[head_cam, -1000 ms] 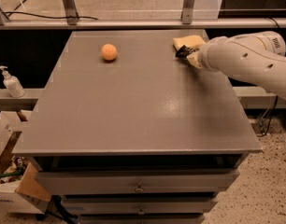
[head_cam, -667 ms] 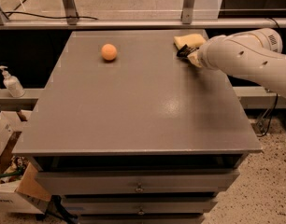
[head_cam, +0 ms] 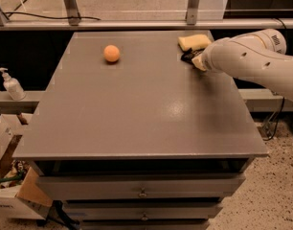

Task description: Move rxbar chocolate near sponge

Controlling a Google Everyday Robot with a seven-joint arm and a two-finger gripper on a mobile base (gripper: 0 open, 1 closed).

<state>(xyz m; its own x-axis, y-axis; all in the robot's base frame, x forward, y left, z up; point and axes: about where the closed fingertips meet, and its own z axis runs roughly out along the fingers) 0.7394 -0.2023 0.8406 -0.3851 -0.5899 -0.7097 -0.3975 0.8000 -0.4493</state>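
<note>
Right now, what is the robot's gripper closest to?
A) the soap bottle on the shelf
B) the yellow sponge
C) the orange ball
B: the gripper is at the far right corner of the table, just in front of the sponge, while the orange ball lies well away across the top.

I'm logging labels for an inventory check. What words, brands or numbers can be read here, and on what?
No text here is readable.
Dark mark on the white arm: too blurred to read.
Pump bottle: no legible label.
rxbar chocolate: only a dark sliver shows at the gripper, next to the sponge at the far right of the table; no lettering visible.
</note>
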